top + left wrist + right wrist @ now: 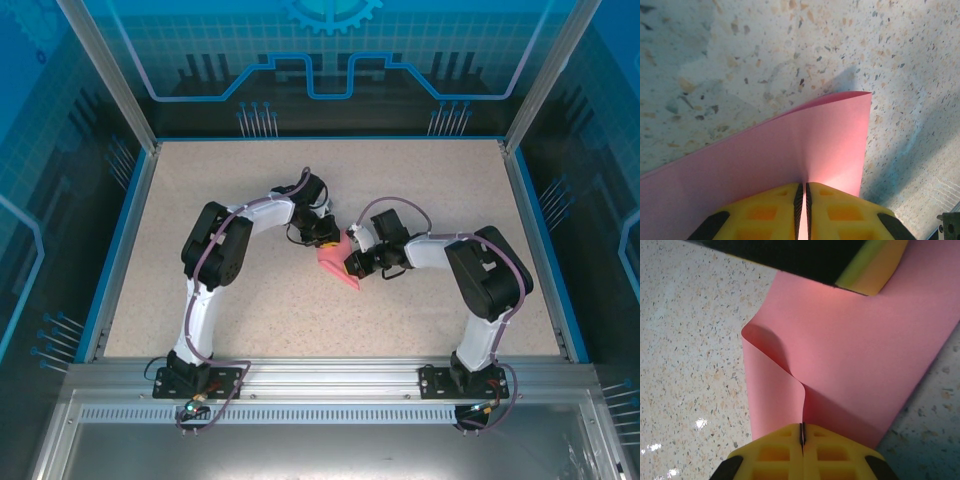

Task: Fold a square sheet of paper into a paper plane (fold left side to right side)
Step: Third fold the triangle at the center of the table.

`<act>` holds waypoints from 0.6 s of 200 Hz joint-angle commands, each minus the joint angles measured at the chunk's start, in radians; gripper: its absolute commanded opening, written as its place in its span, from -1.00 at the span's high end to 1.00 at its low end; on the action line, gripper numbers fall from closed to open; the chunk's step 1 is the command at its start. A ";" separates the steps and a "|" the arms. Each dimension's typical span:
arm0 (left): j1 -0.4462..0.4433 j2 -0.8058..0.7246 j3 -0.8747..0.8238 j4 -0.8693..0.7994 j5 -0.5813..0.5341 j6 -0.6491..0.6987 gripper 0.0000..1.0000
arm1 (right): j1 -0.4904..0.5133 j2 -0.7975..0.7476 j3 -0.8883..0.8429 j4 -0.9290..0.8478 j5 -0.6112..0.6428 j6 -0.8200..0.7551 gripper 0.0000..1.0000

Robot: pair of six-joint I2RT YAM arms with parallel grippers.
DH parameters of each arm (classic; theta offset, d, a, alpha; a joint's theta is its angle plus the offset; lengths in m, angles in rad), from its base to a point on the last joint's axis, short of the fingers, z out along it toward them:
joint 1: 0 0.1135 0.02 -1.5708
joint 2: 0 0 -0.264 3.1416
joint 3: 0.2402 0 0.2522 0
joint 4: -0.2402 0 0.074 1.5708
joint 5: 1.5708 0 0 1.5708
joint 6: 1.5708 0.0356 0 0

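The square sheet of paper [338, 266] is pink and lies folded in the middle of the table between both arms. In the left wrist view the paper [790, 150] rises in a curved flap with its far edge lifted, and my left gripper [804, 186] is shut on it, the sheet pinched between the yellow fingers. My right gripper [802, 430] is shut on a buckled edge of the paper [855, 350], which bends into a loop just ahead of the jaws. One yellow finger of the left gripper [875, 267] shows at the top of the right wrist view. From above, the left gripper [328, 236] and right gripper [353, 266] nearly meet.
The speckled beige table [250, 310] is bordered by a blue rim [120, 240]. Aluminium posts [110, 75] stand at the back corners. A metal rail [330, 375] carrying both arm bases runs along the near edge.
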 commanded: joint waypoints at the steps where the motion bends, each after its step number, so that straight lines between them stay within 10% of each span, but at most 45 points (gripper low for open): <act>1: -0.009 0.048 -0.026 -0.041 -0.018 0.023 0.70 | -0.017 0.015 0.013 -0.034 0.015 0.010 1.00; 120: -0.008 0.055 -0.026 -0.043 -0.020 0.025 0.70 | -0.017 -0.039 0.016 -0.034 0.005 0.015 1.00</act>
